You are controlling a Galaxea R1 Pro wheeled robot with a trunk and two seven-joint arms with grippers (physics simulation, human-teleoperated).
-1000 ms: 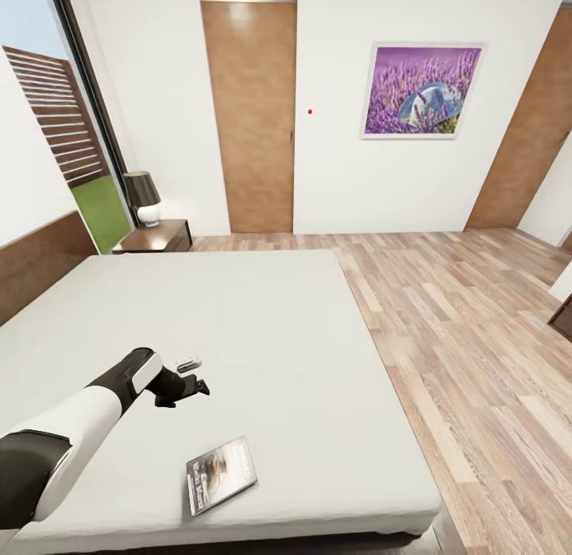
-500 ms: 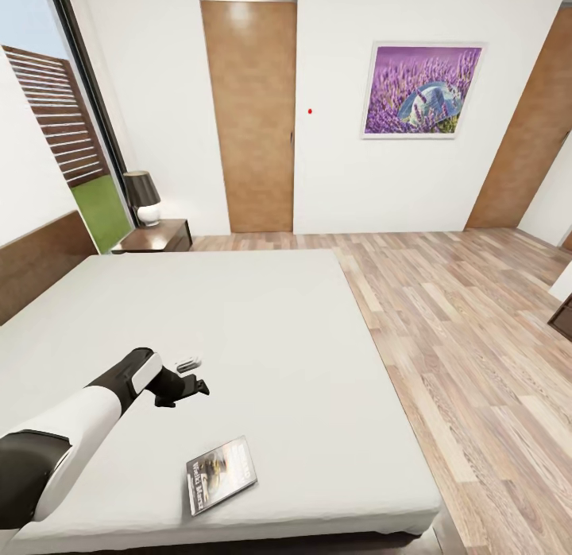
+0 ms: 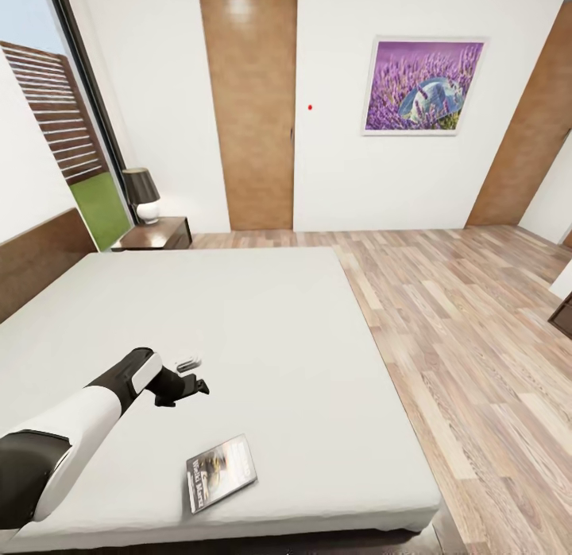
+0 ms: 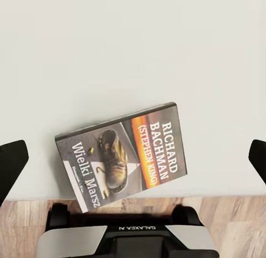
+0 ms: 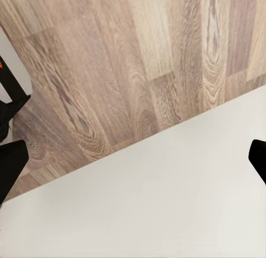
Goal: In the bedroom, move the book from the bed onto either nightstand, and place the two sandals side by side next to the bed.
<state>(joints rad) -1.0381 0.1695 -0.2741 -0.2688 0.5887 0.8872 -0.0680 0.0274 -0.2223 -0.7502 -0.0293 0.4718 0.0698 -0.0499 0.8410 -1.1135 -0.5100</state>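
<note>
A thin paperback book (image 3: 221,474), its grey boot cover crossed by an orange band of white lettering, lies flat near the bed's (image 3: 262,332) side edge, just below the left hand (image 3: 193,378), whose fingers hang spread apart above it, touching nothing.

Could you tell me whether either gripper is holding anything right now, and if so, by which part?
Nothing is held. The left gripper hangs open above the bed, and the book lies untouched near the edge. The right gripper's fingers are spread apart, empty.
</note>
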